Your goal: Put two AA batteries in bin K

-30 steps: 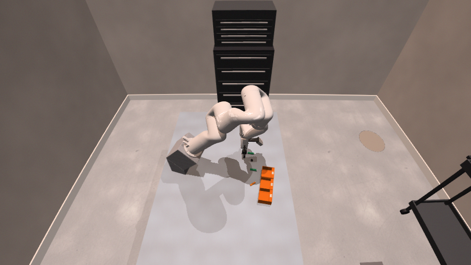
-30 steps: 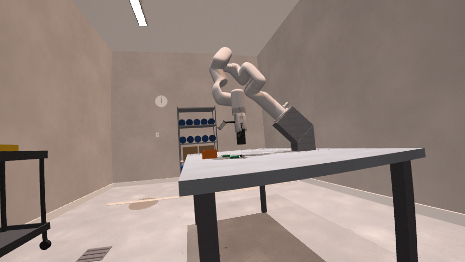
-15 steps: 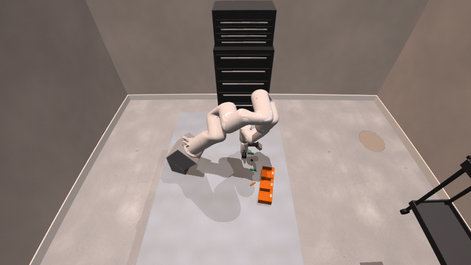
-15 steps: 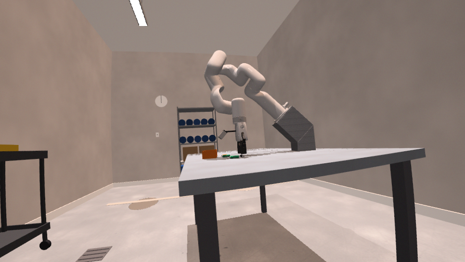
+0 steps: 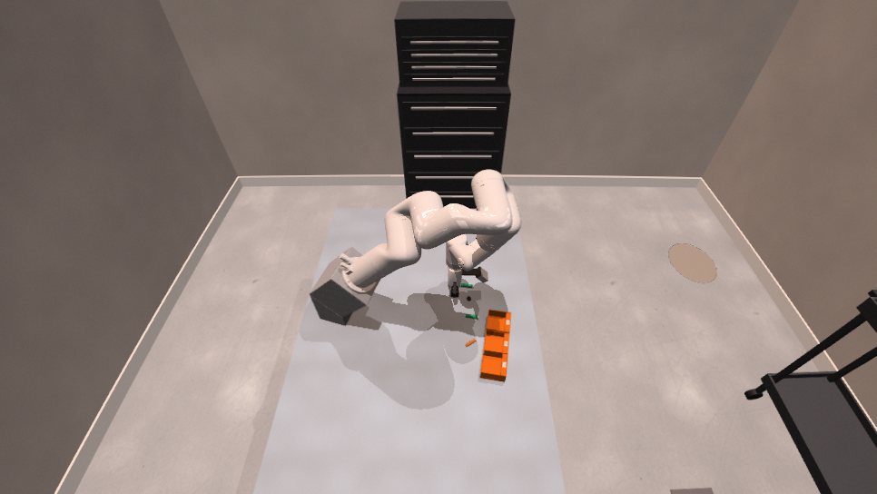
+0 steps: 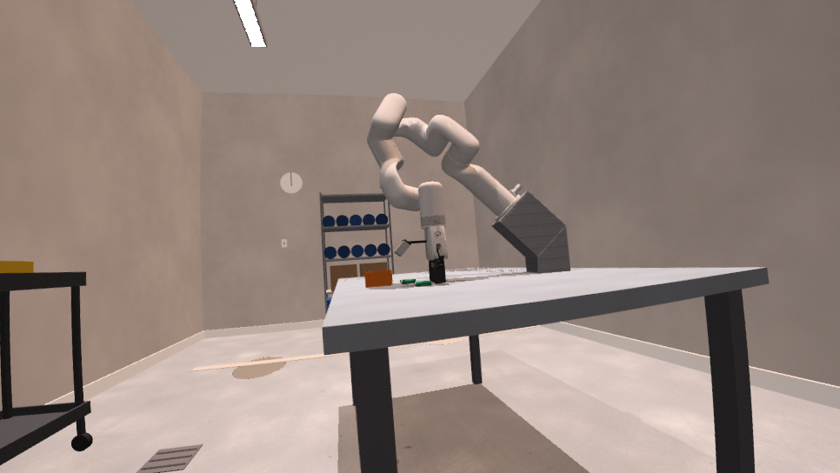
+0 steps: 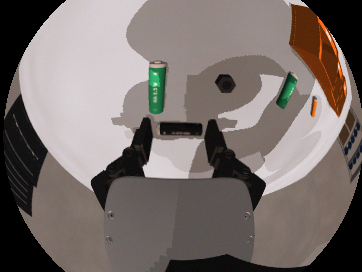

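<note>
My gripper (image 5: 454, 293) (image 6: 436, 276) (image 7: 179, 127) is open and low over the table. A small dark battery lies on the table between its fingertips, and the fingers are not closed on it. One green AA battery (image 5: 467, 285) (image 7: 157, 87) lies just beyond the left finger. A second green AA battery (image 5: 471, 316) (image 7: 288, 90) lies further off, toward the orange bins (image 5: 496, 345) (image 6: 377, 277) (image 7: 320, 55). The bins stand in a row with small white labels that I cannot read.
A black hex nut (image 5: 468, 298) (image 7: 225, 82) lies between the two green batteries. A small orange cylinder (image 5: 469, 342) (image 7: 313, 106) lies beside the bins. The arm's grey base block (image 5: 337, 294) stands at the table's left side.
</note>
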Robot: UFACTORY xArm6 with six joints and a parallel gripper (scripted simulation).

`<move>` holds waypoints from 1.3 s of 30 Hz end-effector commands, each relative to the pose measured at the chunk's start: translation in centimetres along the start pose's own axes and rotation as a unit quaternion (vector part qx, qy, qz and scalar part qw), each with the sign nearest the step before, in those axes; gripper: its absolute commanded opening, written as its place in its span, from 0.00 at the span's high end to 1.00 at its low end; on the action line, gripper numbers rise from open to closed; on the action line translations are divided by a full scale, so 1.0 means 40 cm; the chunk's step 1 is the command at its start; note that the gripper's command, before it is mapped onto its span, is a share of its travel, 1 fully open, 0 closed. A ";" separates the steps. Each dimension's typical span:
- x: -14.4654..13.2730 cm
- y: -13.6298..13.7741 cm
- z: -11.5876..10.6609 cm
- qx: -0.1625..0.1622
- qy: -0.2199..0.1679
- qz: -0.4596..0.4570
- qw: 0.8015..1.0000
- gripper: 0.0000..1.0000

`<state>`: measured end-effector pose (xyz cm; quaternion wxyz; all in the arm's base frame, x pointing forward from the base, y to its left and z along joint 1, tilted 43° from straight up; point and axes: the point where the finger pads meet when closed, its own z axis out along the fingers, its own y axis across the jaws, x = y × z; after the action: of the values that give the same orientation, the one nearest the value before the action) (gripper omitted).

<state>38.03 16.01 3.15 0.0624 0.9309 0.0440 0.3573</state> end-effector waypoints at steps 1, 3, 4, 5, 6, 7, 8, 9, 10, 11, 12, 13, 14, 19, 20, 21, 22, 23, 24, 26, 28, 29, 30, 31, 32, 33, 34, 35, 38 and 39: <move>0.001 -0.001 0.002 0.001 0.001 0.000 1.000 0.29; 0.001 -0.001 0.002 0.001 0.001 0.000 1.000 0.29; 0.001 -0.001 0.002 0.001 0.001 0.000 1.000 0.29; 0.001 -0.001 0.002 0.001 0.001 0.000 1.000 0.29; 0.001 -0.001 0.002 0.001 0.001 0.000 1.000 0.29; 0.001 -0.001 0.002 0.001 0.001 0.000 1.000 0.29; 0.001 -0.001 0.002 0.001 0.001 0.000 1.000 0.29; 0.001 -0.001 0.002 0.001 0.001 0.000 1.000 0.29; 0.001 -0.001 0.002 0.001 0.001 0.000 1.000 0.29; 0.001 -0.001 0.002 0.001 0.001 0.000 1.000 0.29; 0.001 -0.001 0.002 0.001 0.001 0.000 1.000 1.00; 0.001 -0.001 0.002 0.001 0.001 0.000 1.000 1.00; 0.001 -0.001 0.002 0.001 0.001 0.000 1.000 1.00; 0.001 -0.001 0.002 0.001 0.001 0.000 1.000 1.00; 0.001 -0.001 0.002 0.001 0.001 0.000 1.000 1.00; 0.001 -0.001 0.002 0.001 0.001 0.000 1.000 1.00; 0.001 -0.001 0.002 0.001 0.001 0.000 1.000 1.00; 0.001 -0.001 0.002 0.001 0.001 0.000 1.000 1.00; 0.001 -0.001 0.002 0.001 0.001 0.000 1.000 1.00; 0.001 -0.001 0.002 0.001 0.001 0.000 1.000 1.00; 0.001 -0.001 0.002 0.001 0.001 0.000 1.000 1.00; 0.001 -0.001 0.002 0.001 0.001 0.000 1.000 1.00; 0.001 -0.001 0.002 0.001 0.001 0.000 1.000 1.00; 0.001 -0.001 0.002 0.001 0.001 0.000 1.000 1.00; 0.001 -0.001 0.002 0.001 0.001 0.000 1.000 1.00; 0.001 -0.001 0.002 0.001 0.001 0.000 1.000 1.00; 0.001 -0.001 0.002 0.001 0.001 0.000 1.000 1.00; 0.001 -0.001 0.002 0.001 0.001 0.000 1.000 1.00; 0.001 -0.001 0.002 0.001 0.001 0.000 1.000 1.00; 0.001 -0.001 0.002 0.001 0.001 0.000 1.000 1.00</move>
<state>38.10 16.00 3.07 0.0621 0.9308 0.0441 0.3575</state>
